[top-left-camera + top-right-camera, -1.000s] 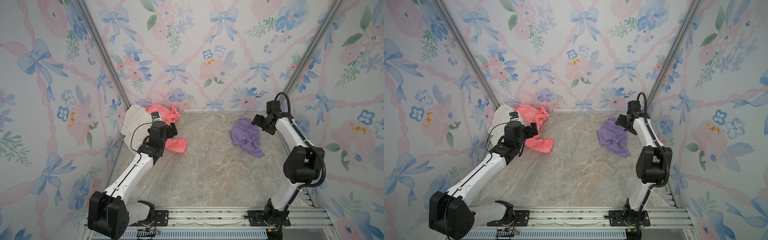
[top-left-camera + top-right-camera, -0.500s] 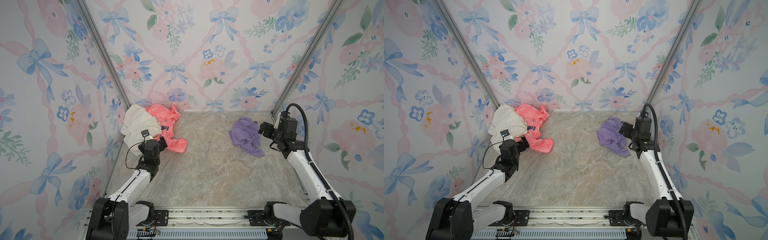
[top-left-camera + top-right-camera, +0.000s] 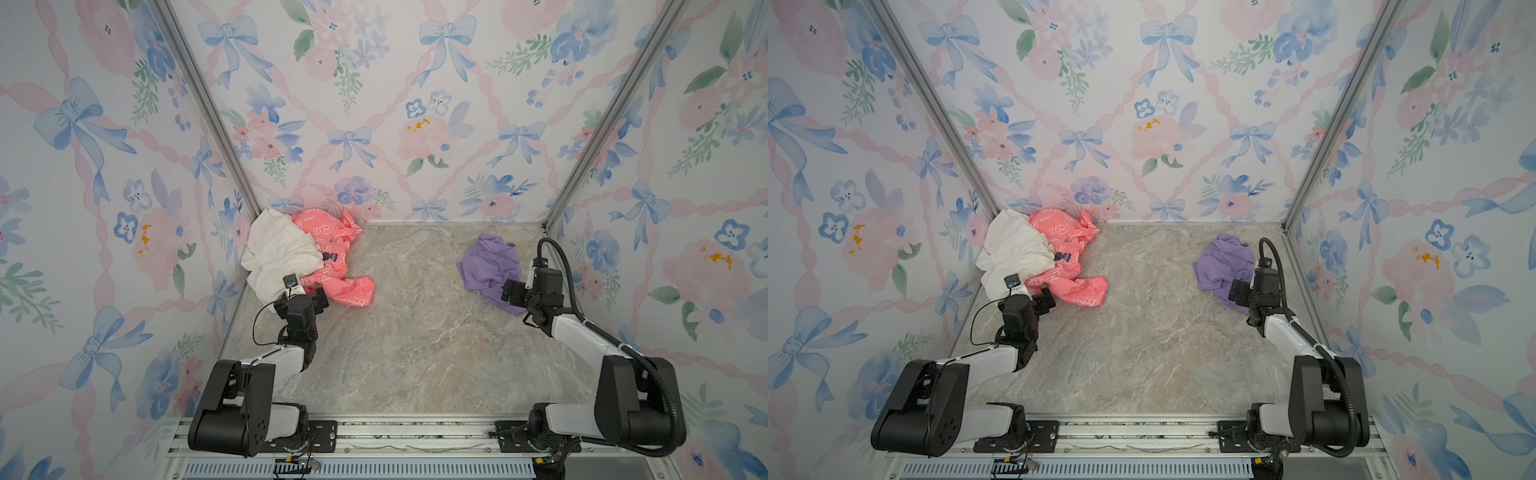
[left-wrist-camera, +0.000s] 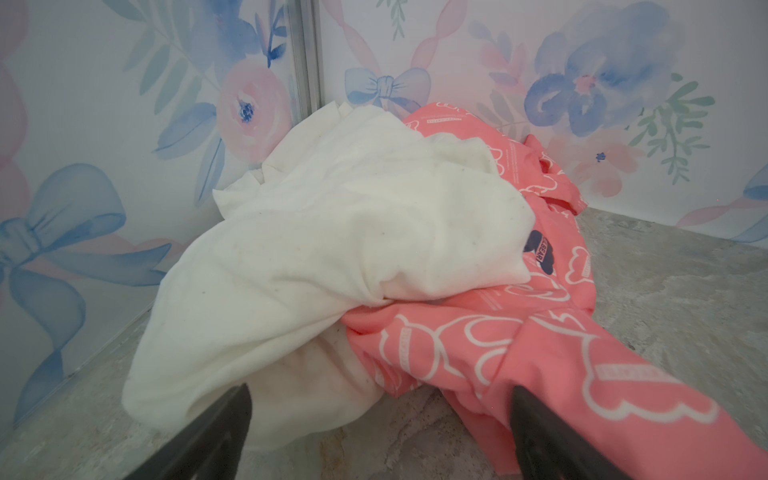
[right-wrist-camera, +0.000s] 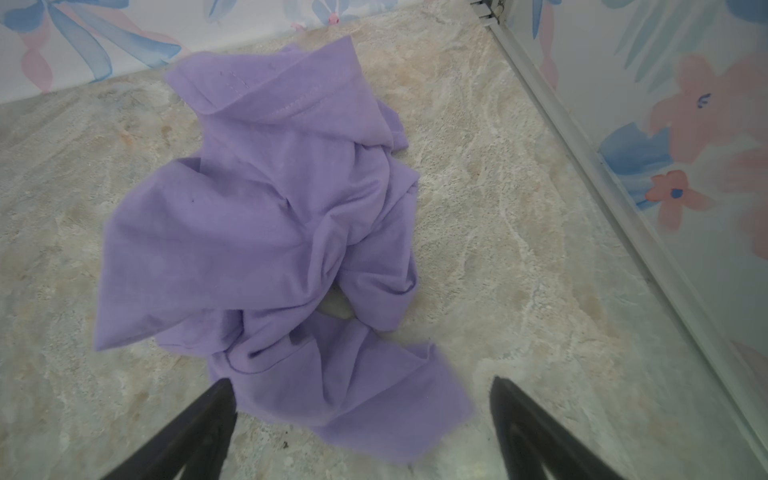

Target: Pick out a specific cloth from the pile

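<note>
The plain lavender-purple soft cloth [image 5: 266,224] is lying well apart from the cream-and-coral pile [image 3: 291,257], released, so both spread-wide, empty grippers, left gripper [image 4: 380,419] and right gripper [image 5: 361,411], should be clearing it without snagging

The cloth [image 5: 266,216] is soft, matt lavender knit with stitched hems. The pile [image 4: 374,266] – matt cream and coral printed fabric. Floor [image 3: 415,332]: smooth marbled stone-look – walls [image 3: 374,104] printed.

cloth [image 5: 266,216]: plain lavender-purple
cream cloth [image 4: 332,232]: off-white, unprinted
pink cloth [image 4: 519,353]: coral with white outline print
table [image 3: 415,332]: grey-beige marble veining
walls [image 3: 374,104]: pale, blue bows, pink flowers
</note>
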Available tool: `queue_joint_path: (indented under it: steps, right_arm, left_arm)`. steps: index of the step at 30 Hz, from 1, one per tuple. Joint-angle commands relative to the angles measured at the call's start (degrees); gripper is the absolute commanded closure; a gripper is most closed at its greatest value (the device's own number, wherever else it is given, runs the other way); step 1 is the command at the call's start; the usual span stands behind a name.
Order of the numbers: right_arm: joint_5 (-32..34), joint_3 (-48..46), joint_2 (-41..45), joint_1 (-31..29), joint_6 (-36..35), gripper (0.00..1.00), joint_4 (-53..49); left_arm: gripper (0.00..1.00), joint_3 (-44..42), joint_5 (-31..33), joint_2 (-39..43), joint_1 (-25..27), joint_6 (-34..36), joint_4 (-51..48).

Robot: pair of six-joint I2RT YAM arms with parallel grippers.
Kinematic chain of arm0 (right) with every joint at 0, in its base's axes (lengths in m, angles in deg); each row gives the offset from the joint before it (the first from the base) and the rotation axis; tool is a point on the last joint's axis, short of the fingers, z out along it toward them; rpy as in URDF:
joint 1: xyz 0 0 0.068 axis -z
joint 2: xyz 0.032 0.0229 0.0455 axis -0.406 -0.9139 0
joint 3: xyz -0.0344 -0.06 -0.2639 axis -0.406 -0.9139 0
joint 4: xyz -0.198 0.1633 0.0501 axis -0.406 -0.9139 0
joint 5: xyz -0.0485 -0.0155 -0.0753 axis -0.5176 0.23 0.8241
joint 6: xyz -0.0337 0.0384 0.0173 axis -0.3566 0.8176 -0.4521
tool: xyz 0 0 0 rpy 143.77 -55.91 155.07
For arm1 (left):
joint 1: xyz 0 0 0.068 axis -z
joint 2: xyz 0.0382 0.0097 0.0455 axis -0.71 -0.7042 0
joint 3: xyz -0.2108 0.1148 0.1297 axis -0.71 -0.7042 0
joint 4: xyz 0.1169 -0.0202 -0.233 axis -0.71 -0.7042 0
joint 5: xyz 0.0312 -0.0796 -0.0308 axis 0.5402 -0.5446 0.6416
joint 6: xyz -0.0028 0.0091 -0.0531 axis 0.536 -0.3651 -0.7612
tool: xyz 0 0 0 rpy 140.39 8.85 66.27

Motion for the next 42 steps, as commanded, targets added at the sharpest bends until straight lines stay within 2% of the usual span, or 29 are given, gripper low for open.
queue_joint_path:
  steps: [1, 8, 14, 20, 22, 24, 26, 28, 42]
  right_arm:
    - [-0.4, -0.5, -3.3, 0.3, -1.0, 0.03, 8.6]
    - [-3.8, 1.5, -10.1, 0.2, -5.1, 0.03, 13.6]
    - [-5.0, -6.6, -6.9, -1.2, -7.3, 0.03, 25.3]
    - [-3.7, -10.6, -6.2, -2.3, -8.4, 0.03, 31.9]
    - [-2.9, -13.6, -6.1, -2.9, -9.1, 0.03, 36.6]
    - [-3.7, -19.5, -9.7, -5.1, -11.7, 0.03, 52.7]
    - [0.4, -18.9, -7.5, -6.5, -12.2, 0.03, 47.4]
    - [3.1, -17.2, -8.7, -6.3, -10.9, 0.03, 46.7]
    - [1.9, -16.7, -8.4, -5.2, -9.9, 0.03, 45.0]
  left_arm:
    - [0.02, -2.2, -1.9, -2.2, -0.5, 2.2, 8.5]
    - [0.02, -1.2, -6.8, -8.4, -1.1, 5.4, 16.6]
    - [0.02, -2.5, -12.3, -10.5, -0.6, 8.4, 20.9]
    - [0.02, -6.4, -10.6, -13.1, 1.3, 10.6, 30.6]
    - [0.02, -6.5, -9.7, -13.0, 1.5, 10.7, 30.6]
    - [0.02, -6.5, -9.5, -13.0, 1.7, 10.7, 30.6]
    - [0.02, -6.5, -8.8, -12.9, 1.8, 10.5, 30.6]
    - [0.02, -6.5, -8.8, -13.0, 1.7, 10.2, 30.7]
    - [0.02, -6.4, -8.9, -13.2, 1.7, 10.4, 30.6]
